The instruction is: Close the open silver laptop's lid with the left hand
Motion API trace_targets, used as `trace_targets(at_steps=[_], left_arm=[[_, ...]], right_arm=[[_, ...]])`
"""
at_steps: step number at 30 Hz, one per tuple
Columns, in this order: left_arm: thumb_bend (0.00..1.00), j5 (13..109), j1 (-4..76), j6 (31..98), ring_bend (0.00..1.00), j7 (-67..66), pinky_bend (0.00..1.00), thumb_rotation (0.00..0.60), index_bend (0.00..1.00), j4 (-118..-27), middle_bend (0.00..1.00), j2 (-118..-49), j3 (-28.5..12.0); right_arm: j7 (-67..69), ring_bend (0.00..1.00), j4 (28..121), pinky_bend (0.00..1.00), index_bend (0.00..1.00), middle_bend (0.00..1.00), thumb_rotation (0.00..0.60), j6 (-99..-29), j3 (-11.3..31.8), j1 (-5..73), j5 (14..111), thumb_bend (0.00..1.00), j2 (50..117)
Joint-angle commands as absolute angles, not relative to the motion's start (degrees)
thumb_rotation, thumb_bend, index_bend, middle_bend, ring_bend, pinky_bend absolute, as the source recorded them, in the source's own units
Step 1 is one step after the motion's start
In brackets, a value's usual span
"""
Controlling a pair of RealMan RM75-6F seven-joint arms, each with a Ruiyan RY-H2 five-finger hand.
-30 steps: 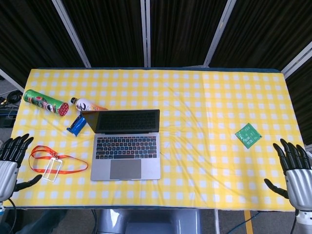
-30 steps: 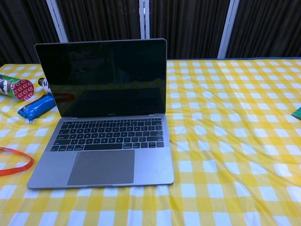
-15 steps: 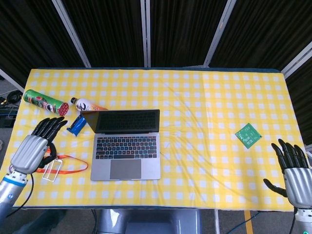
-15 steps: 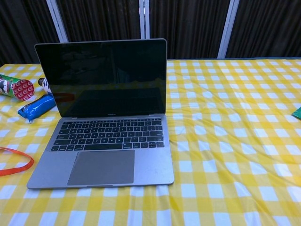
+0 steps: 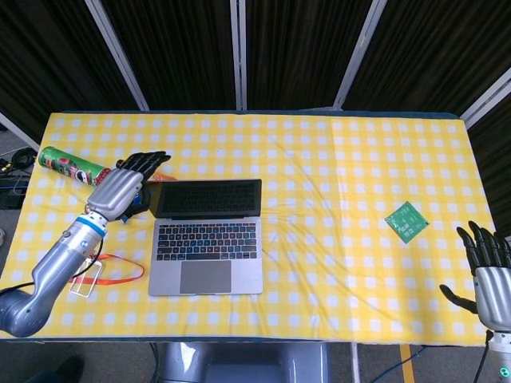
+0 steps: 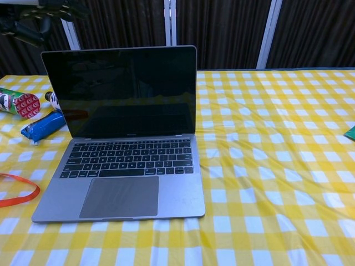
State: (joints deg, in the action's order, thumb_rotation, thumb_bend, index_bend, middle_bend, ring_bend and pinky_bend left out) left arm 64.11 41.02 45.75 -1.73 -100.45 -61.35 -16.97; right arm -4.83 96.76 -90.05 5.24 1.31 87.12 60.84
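Note:
The silver laptop point(image 5: 206, 235) stands open on the yellow checked table, its dark screen point(image 6: 119, 91) upright and facing me. My left hand point(image 5: 124, 185) hovers just left of the lid's top left corner, fingers stretched out and apart, holding nothing. In the chest view only its dark fingers point(image 6: 33, 22) show at the top left, above the lid. My right hand point(image 5: 489, 267) hangs open at the table's front right corner, far from the laptop.
A green can point(image 5: 73, 167) lies at the left, with a bottle point(image 5: 140, 171) and a blue packet point(image 6: 43, 124) beside it. An orange lanyard with a badge point(image 5: 89, 270) lies front left. A green card point(image 5: 406, 221) sits at the right.
My left hand moved from the table's front left corner and swung forward and right, up to the lid's left corner. My right hand dropped slightly lower.

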Motion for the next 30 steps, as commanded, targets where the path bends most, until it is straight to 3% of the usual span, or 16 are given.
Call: trace_targets(at_steps=[1, 6, 14, 30], left_arm=[[1.0, 59.87, 44.3, 42.05, 0.02, -2.87, 0.01, 0.561, 0.06, -98.54, 0.01, -63.38, -17.61], [1.0, 55.63, 46.46, 38.13, 0.15, -1.75, 0.13, 0.564, 0.12, -98.28, 0.14, -62.84, -17.63], [1.0, 53.37, 47.75, 34.11, 0.22, 1.24, 0.22, 0.581, 0.13, -99.84, 0.2, -60.65, -17.52], [1.0, 60.87, 44.83, 33.16, 0.25, 7.75, 0.25, 0.579, 0.15, -105.75, 0.24, -56.12, -16.4]], right_arm=[[-5.19, 0.0, 96.72, 0.0, 0.0, 0.0, 0.6, -89.82, 5.39, 1.4, 86.68, 0.0, 60.98], [-5.58, 0.0, 96.74, 0.0, 0.0, 0.0, 0.6, -89.7, 5.65, 1.51, 86.13, 0.0, 61.14], [-6.36, 0.0, 96.79, 0.0, 0.0, 0.0, 0.6, -89.82, 5.83, 1.5, 85.67, 0.0, 61.4], [-6.94, 0.0, 97.19, 0.0, 0.0, 0.0, 0.6, -90.19, 5.67, 1.42, 86.04, 0.0, 61.57]])
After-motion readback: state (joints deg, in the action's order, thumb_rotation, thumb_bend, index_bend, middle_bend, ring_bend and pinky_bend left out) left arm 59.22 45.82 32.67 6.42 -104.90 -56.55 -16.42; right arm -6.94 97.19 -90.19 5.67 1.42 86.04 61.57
